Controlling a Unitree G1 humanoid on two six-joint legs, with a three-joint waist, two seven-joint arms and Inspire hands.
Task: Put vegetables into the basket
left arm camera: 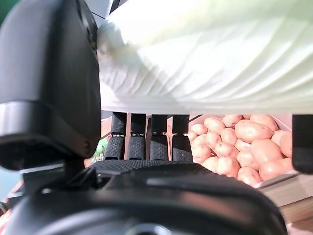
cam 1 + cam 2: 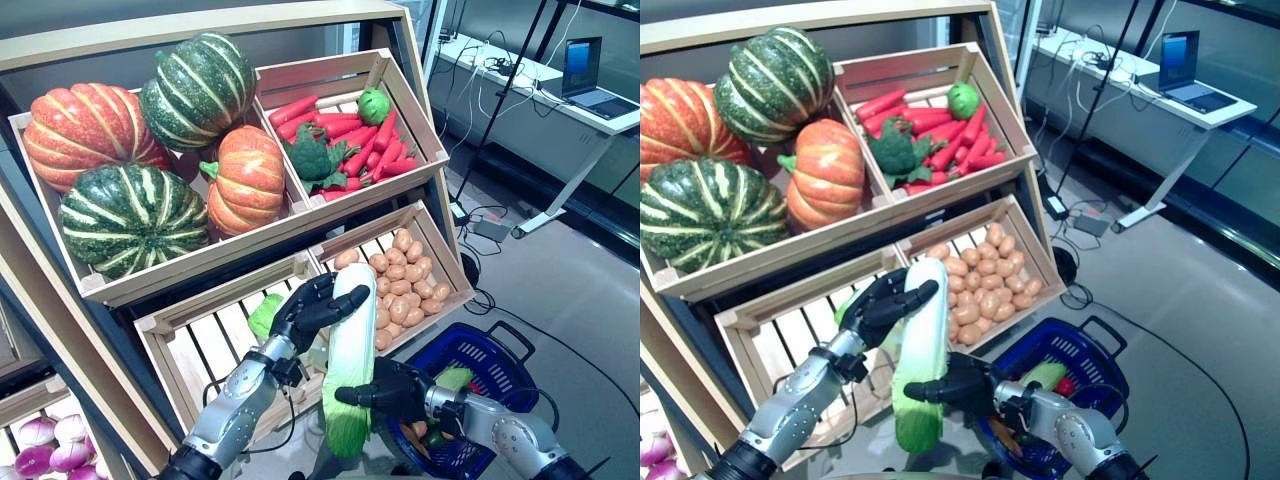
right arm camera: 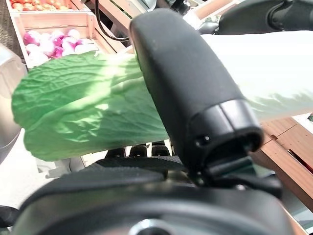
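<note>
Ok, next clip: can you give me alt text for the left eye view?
The robot's left hand holds a long napa cabbage upright, gripping near its white top, with the open right hand near its leafy green end, above a blue basket on the floor. Behind stand wooden crates of pumpkins, carrots and potatoes.

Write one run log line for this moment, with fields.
held: napa cabbage | left hand: gripping white end | right hand: open at leafy end | blue basket: on floor, some vegetables inside | step: cabbage not yet in basket

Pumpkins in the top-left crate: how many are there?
4. Orange pumpkin rear left, green striped pumpkin rear right, green striped pumpkin front left, small orange pumpkin front right. More could be hidden behind.
</note>
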